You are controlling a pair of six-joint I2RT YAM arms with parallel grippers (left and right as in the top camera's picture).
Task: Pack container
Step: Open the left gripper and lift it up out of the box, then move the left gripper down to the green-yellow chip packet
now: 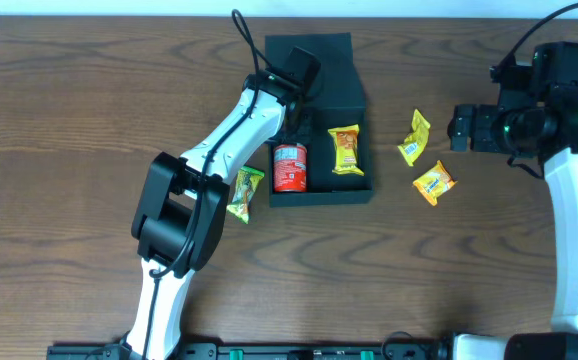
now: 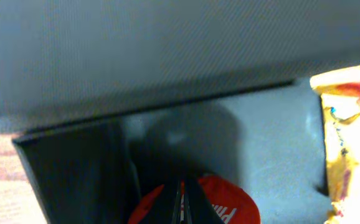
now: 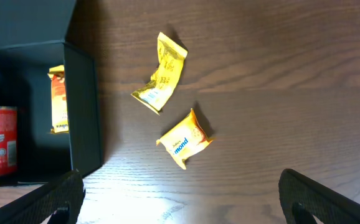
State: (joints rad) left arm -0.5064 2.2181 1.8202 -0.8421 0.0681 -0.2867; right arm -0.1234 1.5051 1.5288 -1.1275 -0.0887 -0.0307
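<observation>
Left wrist view: the container (image 2: 68, 168) has its lid (image 2: 167, 50) smeared to a grey blur across the top. Inside, the red can (image 2: 230, 202) is chopped off by the bottom edge, the left gripper (image 2: 181, 200) covering its middle, and the yellow packet (image 2: 345, 124) runs off to the right. From overhead, the left arm (image 1: 239, 125) hides the container's back-left corner and the far edge of the green packet (image 1: 246, 193) beside its front-left corner. Right wrist view: the can is cut by the left edge, and the crumpled packet (image 3: 161, 73) right of the container has print too small to read.
</observation>
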